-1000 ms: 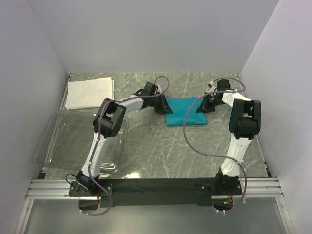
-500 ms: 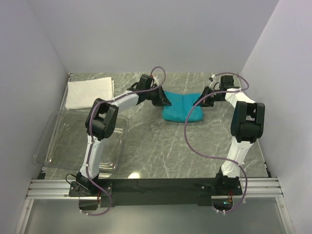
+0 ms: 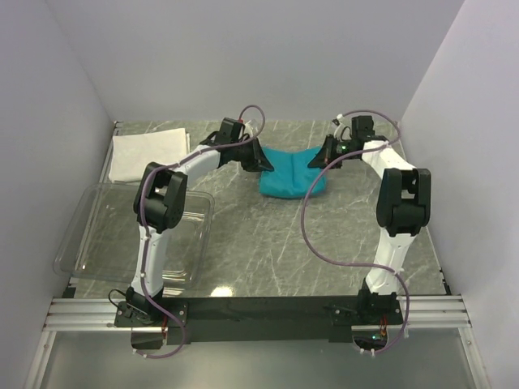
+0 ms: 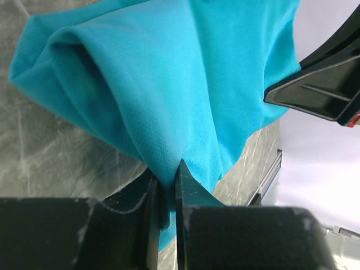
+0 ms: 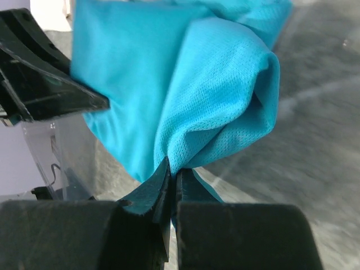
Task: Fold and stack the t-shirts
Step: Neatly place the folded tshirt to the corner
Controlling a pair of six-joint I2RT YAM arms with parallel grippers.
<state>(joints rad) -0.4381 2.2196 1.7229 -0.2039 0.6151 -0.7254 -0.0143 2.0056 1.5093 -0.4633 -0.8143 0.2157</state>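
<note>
The teal-blue t-shirt (image 3: 290, 172) hangs in a sagging fold between both grippers at the back middle of the table. My left gripper (image 3: 266, 164) is shut on its left edge, and the cloth (image 4: 169, 101) is pinched between the fingers in the left wrist view. My right gripper (image 3: 320, 160) is shut on the right edge; its wrist view shows the cloth (image 5: 214, 112) bunched at the closed tips (image 5: 173, 171). The white t-shirt (image 3: 149, 154) lies folded flat at the back left, apart from both arms.
A clear plastic bin (image 3: 130, 233) sits at the front left, with the left arm reaching over it. Grey walls close in the table on the left, back and right. The marble tabletop (image 3: 292, 243) stretches in front of the teal shirt.
Both grippers have carried the teal shirt toward the back and somewhat left. It now sags between them instead of lying flat as a rectangle.
</note>
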